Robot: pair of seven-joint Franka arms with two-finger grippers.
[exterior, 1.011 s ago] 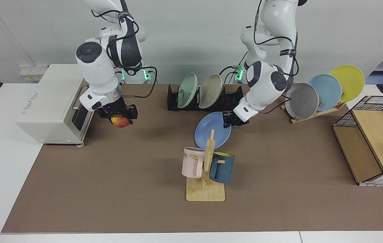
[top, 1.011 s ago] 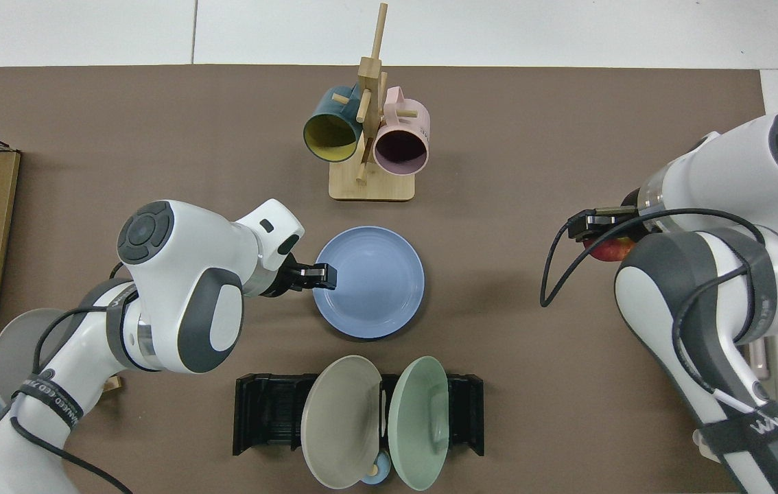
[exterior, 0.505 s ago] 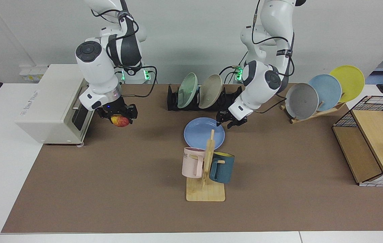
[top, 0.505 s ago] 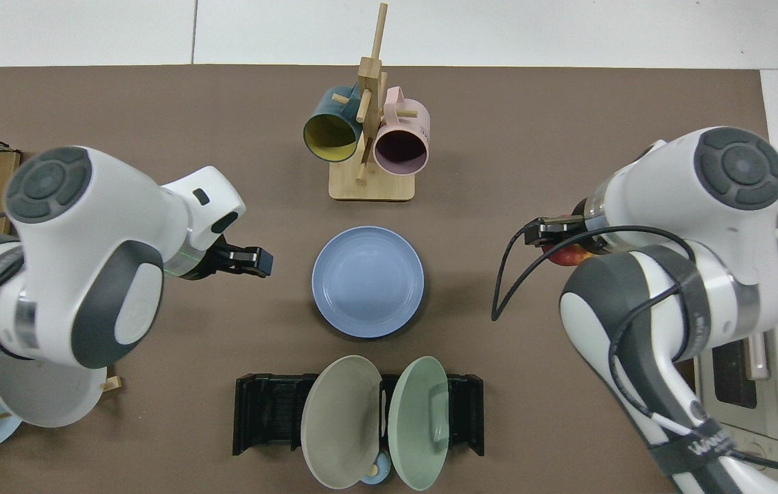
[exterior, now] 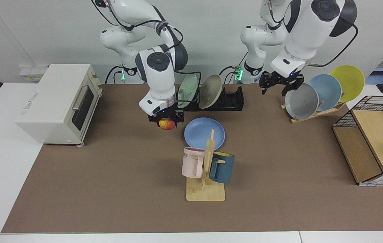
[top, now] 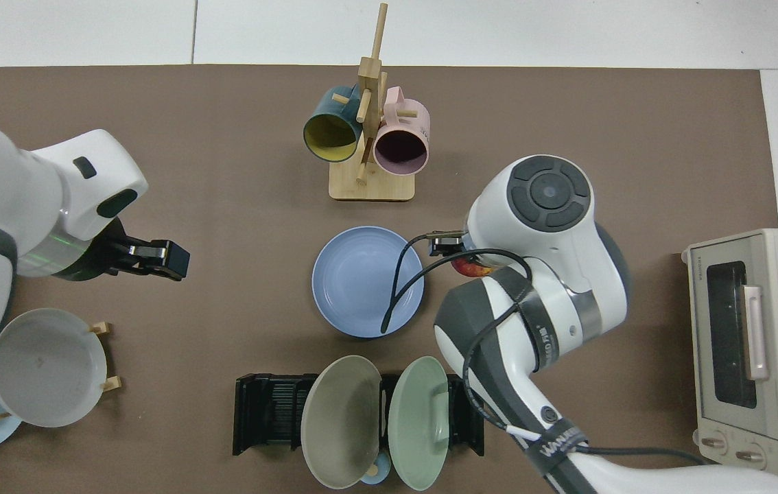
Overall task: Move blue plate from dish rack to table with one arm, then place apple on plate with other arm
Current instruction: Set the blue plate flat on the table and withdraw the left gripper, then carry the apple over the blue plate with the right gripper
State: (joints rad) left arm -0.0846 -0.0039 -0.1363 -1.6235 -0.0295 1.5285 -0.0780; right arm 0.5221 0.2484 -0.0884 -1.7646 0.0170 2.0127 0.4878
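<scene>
The blue plate (exterior: 204, 133) (top: 367, 281) lies flat on the brown table (exterior: 110, 185), in front of the black dish rack (exterior: 232, 99) (top: 265, 412). My right gripper (exterior: 167, 122) is shut on the red-yellow apple (exterior: 167, 125). It holds the apple a little above the table, just beside the plate's rim on the oven side. In the top view the apple (top: 468, 268) peeks out under the right wrist. My left gripper (exterior: 274, 89) (top: 173, 259) hangs open and empty, raised high and well away from the plate, near the slanted wooden rack.
The dish rack holds a green and a beige plate. A wooden mug stand (exterior: 205, 172) with a pink and a teal mug stands just in front of the blue plate. A toaster oven (exterior: 56, 101), a slanted rack (exterior: 316, 111) of plates and a wire basket (exterior: 370, 141) line the sides.
The left gripper let go of the blue plate, which settled flat, then rose and drew back toward the wooden rack. The right arm carried the apple from the oven to the plate's edge.
</scene>
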